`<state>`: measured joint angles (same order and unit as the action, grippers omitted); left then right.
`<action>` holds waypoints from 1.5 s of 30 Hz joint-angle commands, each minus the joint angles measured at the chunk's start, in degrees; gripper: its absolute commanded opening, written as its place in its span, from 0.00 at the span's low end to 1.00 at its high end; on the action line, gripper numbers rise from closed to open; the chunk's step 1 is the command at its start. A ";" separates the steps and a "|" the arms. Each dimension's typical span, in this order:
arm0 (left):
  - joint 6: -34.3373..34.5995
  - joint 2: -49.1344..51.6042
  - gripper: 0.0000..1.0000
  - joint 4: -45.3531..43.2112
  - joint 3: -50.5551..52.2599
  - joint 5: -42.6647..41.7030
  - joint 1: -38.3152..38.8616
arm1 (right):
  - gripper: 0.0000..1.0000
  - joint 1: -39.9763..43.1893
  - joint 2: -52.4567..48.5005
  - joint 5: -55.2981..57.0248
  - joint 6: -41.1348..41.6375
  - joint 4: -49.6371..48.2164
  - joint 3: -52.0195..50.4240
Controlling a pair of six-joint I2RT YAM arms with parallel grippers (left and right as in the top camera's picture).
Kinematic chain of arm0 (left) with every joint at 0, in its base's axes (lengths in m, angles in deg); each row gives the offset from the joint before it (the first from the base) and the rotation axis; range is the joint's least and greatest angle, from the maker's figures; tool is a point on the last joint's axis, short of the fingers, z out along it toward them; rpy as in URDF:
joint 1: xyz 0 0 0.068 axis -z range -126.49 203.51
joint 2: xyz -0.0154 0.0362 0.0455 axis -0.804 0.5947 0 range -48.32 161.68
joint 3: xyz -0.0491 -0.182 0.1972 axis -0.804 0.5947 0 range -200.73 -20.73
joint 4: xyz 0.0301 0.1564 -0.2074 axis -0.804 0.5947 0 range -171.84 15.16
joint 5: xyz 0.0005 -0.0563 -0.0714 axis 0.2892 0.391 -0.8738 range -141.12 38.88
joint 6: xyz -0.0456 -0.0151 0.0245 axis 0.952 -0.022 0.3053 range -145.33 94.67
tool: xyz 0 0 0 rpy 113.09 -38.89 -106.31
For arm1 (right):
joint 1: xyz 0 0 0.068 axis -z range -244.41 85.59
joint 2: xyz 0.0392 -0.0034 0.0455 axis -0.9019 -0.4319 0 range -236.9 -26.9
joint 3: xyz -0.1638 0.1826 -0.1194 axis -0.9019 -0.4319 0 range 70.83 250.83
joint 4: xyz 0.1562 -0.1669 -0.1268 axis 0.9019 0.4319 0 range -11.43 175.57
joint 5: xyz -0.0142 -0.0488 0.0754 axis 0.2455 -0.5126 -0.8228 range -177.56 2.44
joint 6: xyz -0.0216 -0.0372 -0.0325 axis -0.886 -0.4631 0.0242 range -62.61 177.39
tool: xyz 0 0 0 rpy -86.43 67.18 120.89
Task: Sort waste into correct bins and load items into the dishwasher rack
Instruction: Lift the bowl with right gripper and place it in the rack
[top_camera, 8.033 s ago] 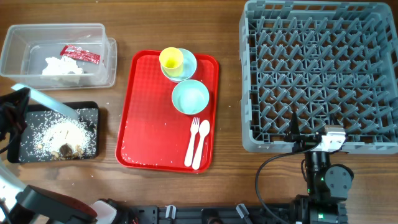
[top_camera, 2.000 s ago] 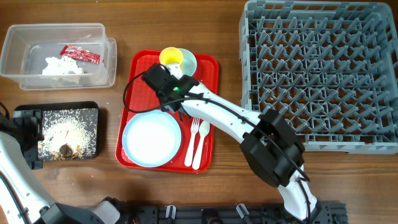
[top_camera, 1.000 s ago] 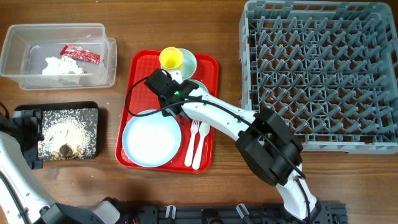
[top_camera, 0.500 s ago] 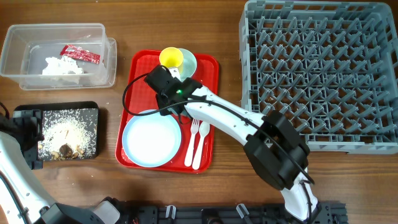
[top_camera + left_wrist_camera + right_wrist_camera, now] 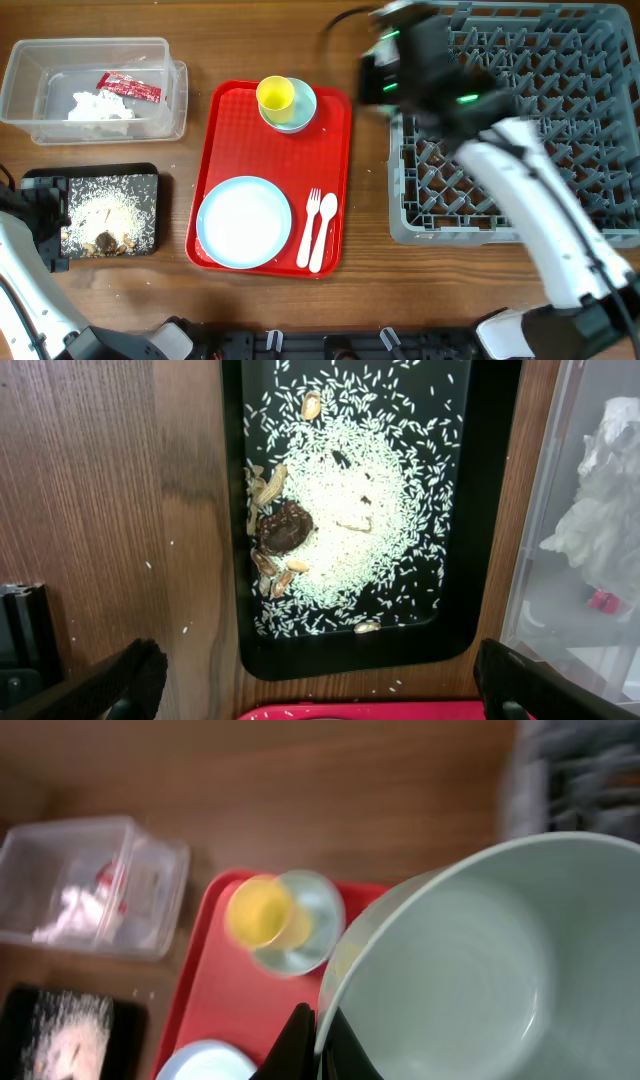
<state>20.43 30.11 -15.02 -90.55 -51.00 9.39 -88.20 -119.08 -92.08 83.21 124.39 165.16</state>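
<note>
My right gripper (image 5: pixel 325 1042) is shut on the rim of the mint green bowl (image 5: pixel 470 960) and holds it in the air. In the overhead view that arm is a blur by the left edge of the grey dishwasher rack (image 5: pixel 530 120), and the bowl is hidden there. On the red tray (image 5: pixel 270 150) lie the pale blue plate (image 5: pixel 244 222), the yellow cup (image 5: pixel 276 94) inside the small light blue bowl (image 5: pixel 300 108), and the white fork (image 5: pixel 308 228) and spoon (image 5: pixel 324 232). My left gripper (image 5: pixel 320 685) is open above the left edge of the black tray (image 5: pixel 260 660) of rice and brown scraps (image 5: pixel 285 530).
The clear tub (image 5: pixel 95 88) at the back left holds crumpled tissue (image 5: pixel 100 108) and a red sachet (image 5: pixel 128 88). Loose rice grains lie on the wood beside the black tray. The left arm sits along the table's left edge.
My right gripper has shut on the green bowl's rim and lifted it off the red tray, up and right to the rack. The left arm has moved aside and down, and its gripper has opened.
</note>
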 commanded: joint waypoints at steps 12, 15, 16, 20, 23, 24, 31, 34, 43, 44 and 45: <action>0.11 -0.04 1.00 0.00 -0.59 0.15 -0.31 | 0.04 38.64 -11.37 -59.93 -16.96 -5.09 0.59; 0.11 -0.04 1.00 0.00 -0.59 0.15 -0.31 | 0.04 40.04 -16.92 -71.06 -10.91 -13.73 0.59; 0.11 -0.04 1.00 0.00 -0.59 0.15 -0.31 | 0.04 40.17 -19.41 -74.73 -6.16 -18.73 0.59; 0.11 -0.04 1.00 0.00 -0.59 0.15 -0.31 | 0.04 40.39 -26.93 -78.58 11.43 -34.84 0.59; 0.11 -0.04 1.00 0.00 -0.59 0.15 -0.31 | 0.04 41.27 -29.97 -78.58 18.05 -41.09 0.59; 0.11 -0.04 1.00 0.00 -0.59 0.15 -0.31 | 0.04 41.64 -30.25 -78.51 18.67 -41.75 0.59; 0.11 -0.04 1.00 0.00 -0.59 0.15 -0.31 | 0.04 43.98 -30.29 -77.48 19.19 -41.16 0.26; 0.11 -0.04 1.00 0.00 -0.59 0.15 -0.31 | 0.04 43.95 -30.29 -77.50 19.32 -40.59 -0.07; 0.11 -0.04 1.00 0.00 -0.59 0.15 -0.31 | 0.04 43.65 -32.00 -74.29 18.75 -37.31 -0.28; 0.11 -0.04 1.00 0.00 -0.59 0.15 -0.31 | 0.04 43.71 -32.13 -73.11 17.42 -35.80 -0.28; 0.11 -0.04 1.00 0.00 -0.59 0.15 -0.31 | 0.04 43.76 -32.13 -71.49 15.98 -34.14 -0.28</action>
<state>20.43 30.11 -15.04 -90.55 -51.00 9.39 -44.38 -149.33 -167.09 102.07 87.54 164.98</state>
